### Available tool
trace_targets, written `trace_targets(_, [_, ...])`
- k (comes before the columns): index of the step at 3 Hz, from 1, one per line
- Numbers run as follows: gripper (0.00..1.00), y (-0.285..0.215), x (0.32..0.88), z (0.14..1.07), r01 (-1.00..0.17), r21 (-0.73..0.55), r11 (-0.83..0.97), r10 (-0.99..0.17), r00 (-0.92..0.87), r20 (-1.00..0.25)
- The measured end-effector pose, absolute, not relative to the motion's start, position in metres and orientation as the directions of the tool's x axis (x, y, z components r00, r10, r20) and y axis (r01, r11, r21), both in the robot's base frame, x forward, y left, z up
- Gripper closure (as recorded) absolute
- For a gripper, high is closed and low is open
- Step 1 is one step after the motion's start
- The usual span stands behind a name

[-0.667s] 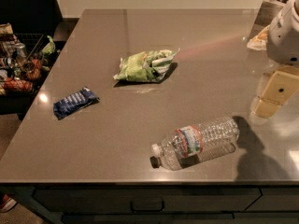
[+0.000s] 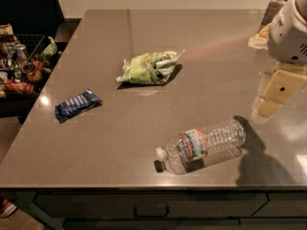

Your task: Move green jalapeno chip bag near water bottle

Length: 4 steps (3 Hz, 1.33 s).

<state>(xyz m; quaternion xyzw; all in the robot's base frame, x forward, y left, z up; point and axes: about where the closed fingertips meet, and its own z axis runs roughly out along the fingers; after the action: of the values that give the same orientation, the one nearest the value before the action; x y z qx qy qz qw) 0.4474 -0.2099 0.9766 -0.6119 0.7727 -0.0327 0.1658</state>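
The green jalapeno chip bag (image 2: 148, 67) lies wrinkled on the grey table top (image 2: 120, 128), a little behind the middle. The water bottle (image 2: 201, 146) lies on its side near the front edge, with its cap pointing front-left. My gripper (image 2: 276, 97) hangs over the right side of the table, under the white arm body (image 2: 290, 32). It is to the right of the bag and behind-right of the bottle, touching neither, and holds nothing that I can see.
A dark blue snack packet (image 2: 76, 105) lies flat at the left of the table. A wire basket of snacks (image 2: 21, 63) stands beyond the left edge. A pale object (image 2: 260, 35) sits at the far right. Drawers run below the front edge.
The gripper has edged very slightly to the left. The bag, the bottle and the blue packet have not moved.
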Motion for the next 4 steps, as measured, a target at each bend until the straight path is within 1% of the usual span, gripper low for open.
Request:
trace_targets(1, [0.00,-0.196,0.468,0.969,-0.941,-0.245,0.233,-0.953,-0.172,-0.248])
trace_targets(3, [0.00,-0.151,0.534,0.949,-0.953,-0.197,0.230,-0.925,-0.151,-0.348])
trace_targets(4, [0.00,-0.116,0.584,0.928,-0.955,-0.172,0.240,-0.908,-0.158,-0.388])
